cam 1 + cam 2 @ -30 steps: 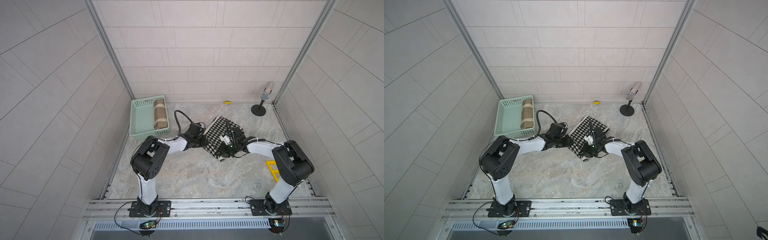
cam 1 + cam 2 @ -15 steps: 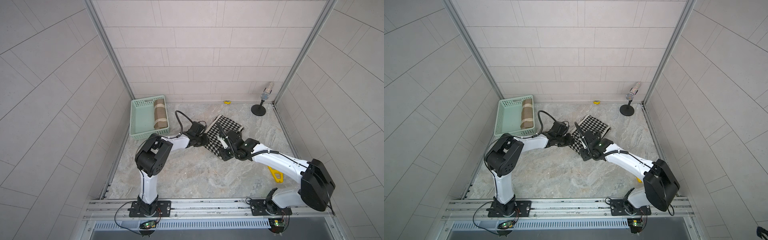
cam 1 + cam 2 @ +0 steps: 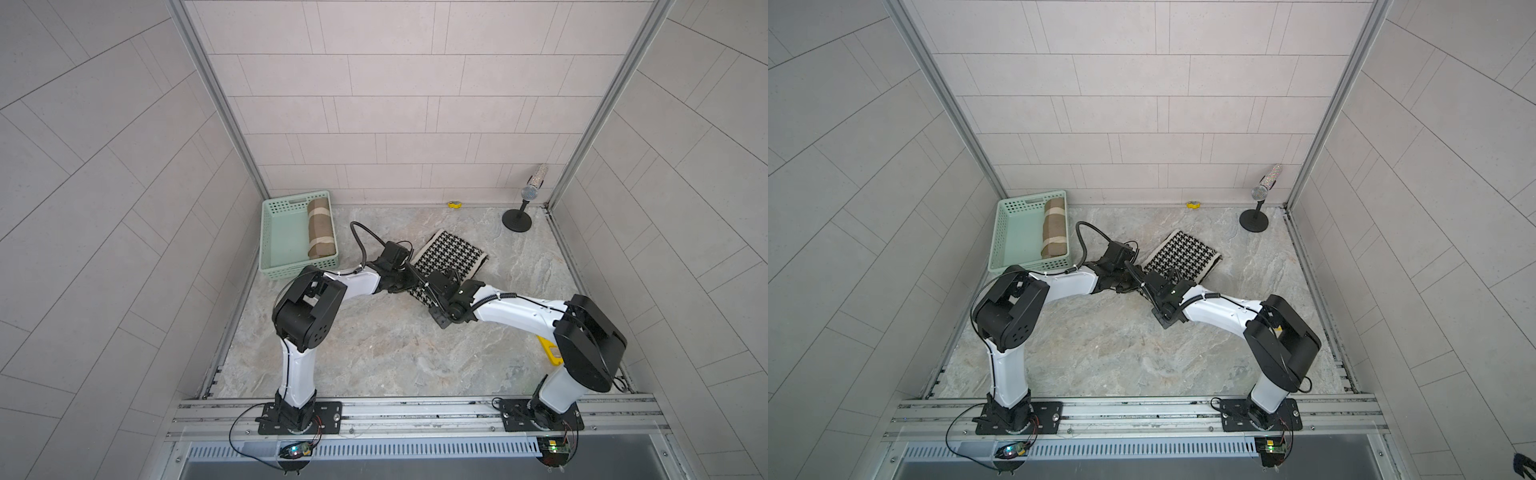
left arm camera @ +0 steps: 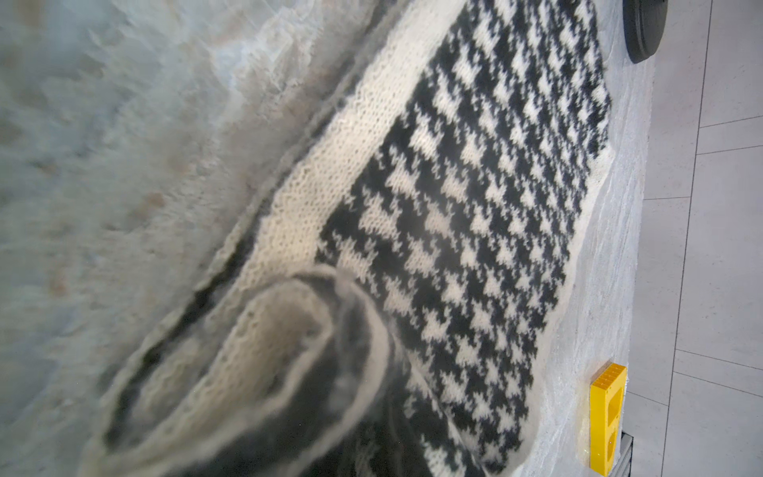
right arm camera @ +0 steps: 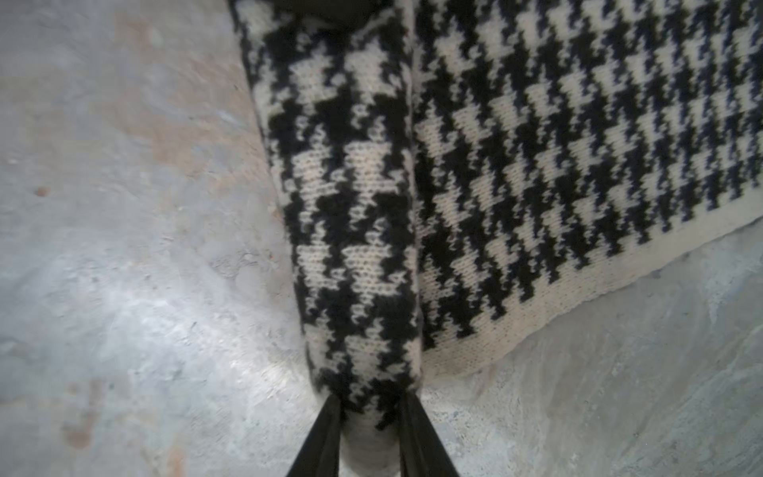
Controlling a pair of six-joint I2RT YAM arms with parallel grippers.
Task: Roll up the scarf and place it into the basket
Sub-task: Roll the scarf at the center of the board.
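One houndstooth scarf [image 3: 451, 255], one brown scarf [image 3: 321, 226], one basket [image 3: 286, 241], one microphone [image 3: 528, 193], one yellow block [image 3: 549, 355], one small yellow piece [image 3: 455, 204].

- I'm seeing the basket [image 3: 266, 232] sitting back left, a rolled cloth [image 3: 321, 227] lying inside against its right wall.
- The scarf [image 3: 451, 253] is lying mid-table, right of it.
- A microphone [image 3: 528, 192] is standing back right.
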